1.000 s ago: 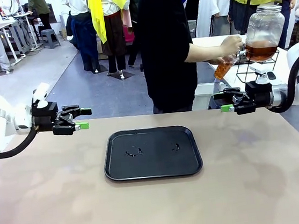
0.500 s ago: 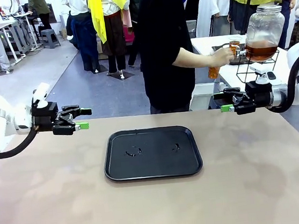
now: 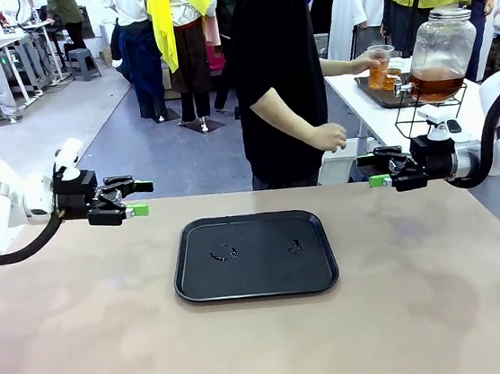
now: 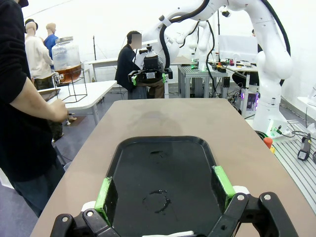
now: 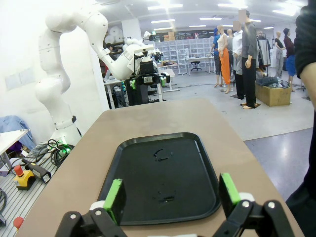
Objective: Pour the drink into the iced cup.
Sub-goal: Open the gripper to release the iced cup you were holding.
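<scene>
while a cup (image 3: 380, 65) of amber drink is held by the person's hand (image 3: 368, 62) beside the dispenser jar (image 3: 440, 54), pouring is judged done or nearly so, and both the left gripper (image 3: 139, 198) and right gripper (image 3: 374, 169) are kept open and empty beside the bare tray (image 3: 257, 281).

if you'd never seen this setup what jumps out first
The black tray lies in the middle of the tan table, bare but for a few wet marks. The left gripper and right gripper hang open at either side of it, facing each other. Beyond the far edge a person holds a cup of amber drink up by the glass jar on a side table.
</scene>
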Action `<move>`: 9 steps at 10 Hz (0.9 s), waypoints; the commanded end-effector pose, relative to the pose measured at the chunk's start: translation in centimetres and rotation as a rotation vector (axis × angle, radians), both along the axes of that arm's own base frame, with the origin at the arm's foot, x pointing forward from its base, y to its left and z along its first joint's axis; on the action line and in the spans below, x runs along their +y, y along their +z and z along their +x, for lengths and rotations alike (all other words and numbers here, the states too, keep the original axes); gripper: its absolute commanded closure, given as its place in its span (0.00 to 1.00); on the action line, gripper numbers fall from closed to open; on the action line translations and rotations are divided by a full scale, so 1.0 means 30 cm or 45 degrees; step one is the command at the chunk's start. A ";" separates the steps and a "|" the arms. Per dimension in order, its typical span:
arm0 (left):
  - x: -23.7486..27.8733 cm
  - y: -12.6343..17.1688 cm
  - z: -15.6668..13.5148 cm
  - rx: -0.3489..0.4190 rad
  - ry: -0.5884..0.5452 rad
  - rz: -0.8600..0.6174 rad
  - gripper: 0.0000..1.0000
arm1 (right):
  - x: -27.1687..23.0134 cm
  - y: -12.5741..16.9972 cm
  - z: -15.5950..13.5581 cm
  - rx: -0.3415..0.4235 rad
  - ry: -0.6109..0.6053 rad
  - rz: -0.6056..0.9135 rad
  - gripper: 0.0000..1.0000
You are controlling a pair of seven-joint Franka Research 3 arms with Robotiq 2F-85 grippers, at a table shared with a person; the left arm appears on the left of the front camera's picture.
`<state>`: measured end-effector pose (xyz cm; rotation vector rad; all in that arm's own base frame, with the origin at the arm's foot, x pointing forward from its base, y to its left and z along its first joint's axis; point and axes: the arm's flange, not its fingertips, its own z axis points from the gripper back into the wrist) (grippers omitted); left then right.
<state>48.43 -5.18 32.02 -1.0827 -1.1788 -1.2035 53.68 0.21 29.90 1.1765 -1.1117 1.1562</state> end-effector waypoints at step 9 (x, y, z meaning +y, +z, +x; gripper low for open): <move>-0.003 0.006 0.001 -0.004 0.004 -0.005 0.00 | 0.004 0.010 -0.005 -0.004 -0.006 0.020 0.00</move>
